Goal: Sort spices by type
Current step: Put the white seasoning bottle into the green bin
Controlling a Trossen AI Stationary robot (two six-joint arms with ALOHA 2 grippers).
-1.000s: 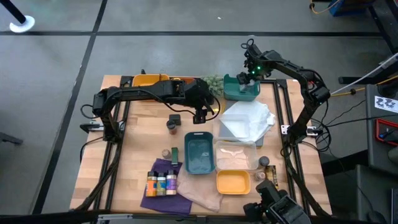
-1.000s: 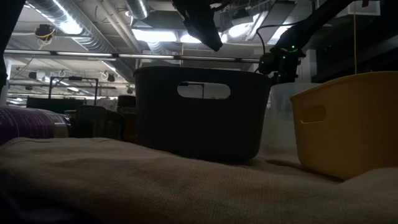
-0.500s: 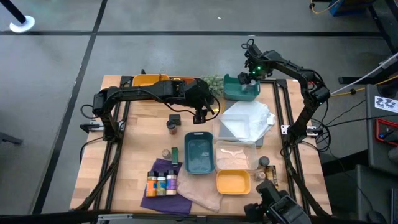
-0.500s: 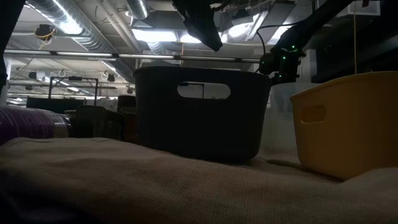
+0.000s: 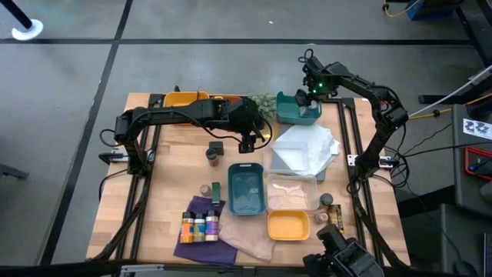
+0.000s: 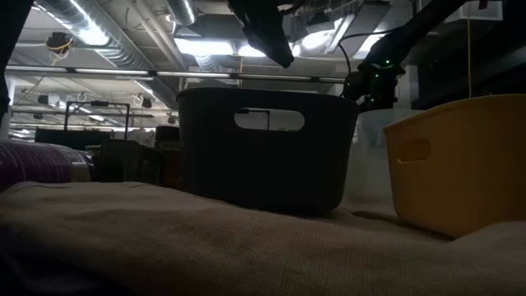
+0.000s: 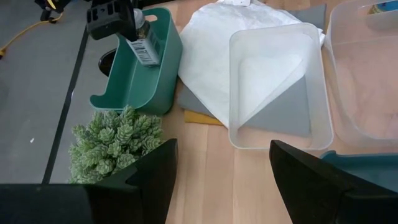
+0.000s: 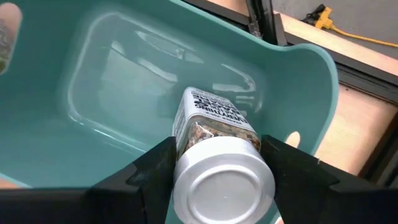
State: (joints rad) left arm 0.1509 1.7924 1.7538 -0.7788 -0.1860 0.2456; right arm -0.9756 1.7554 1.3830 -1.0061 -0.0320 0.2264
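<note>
Landmark: green tray (image 5: pixel 297 110) at the far right corner of the worktop (image 5: pixel 173 177); every place below is given relative to it.
Right end effector: right end effector (image 8: pixel 219 163) hangs directly over the green tray's hollow, its two fingers closed on the sides of a spice jar (image 8: pixel 216 152).
Held spice jar: silver lid toward the wrist camera, printed label on its side, flaky contents behind clear walls; it is above the tray floor, and whether it touches the floor I cannot tell. The left wrist view shows the same jar (image 7: pixel 144 42) held tilted at the tray's rim (image 7: pixel 163 59).
Left end effector: left end effector (image 5: pixel 247 142) is well to the left of the green tray and nearer the front, over bare worktop, its fingers (image 7: pixel 314 180) spread apart with nothing between them.
Green plant: plant (image 5: pixel 263 103) sits just beside the green tray's left side.
White cloth: cloth (image 5: pixel 307 146) lies just in front of the green tray, with a clear bin (image 7: pixel 278 81) on it.
Teal tray: teal tray (image 5: pixel 246 188) stands farther toward the front, left of the green tray's line.
Other spices: three jars in a row (image 5: pixel 198 226) on a purple cloth (image 5: pixel 201 242), well apart from the green tray at the front left; a dark-lidded jar (image 5: pixel 213 155) near the left end effector; two more jars (image 5: pixel 329 203) straight in front of the green tray, near the front right edge.
Yellow tray: yellow tray (image 5: pixel 287 225) at the front, between the purple cloth and those two jars.
</note>
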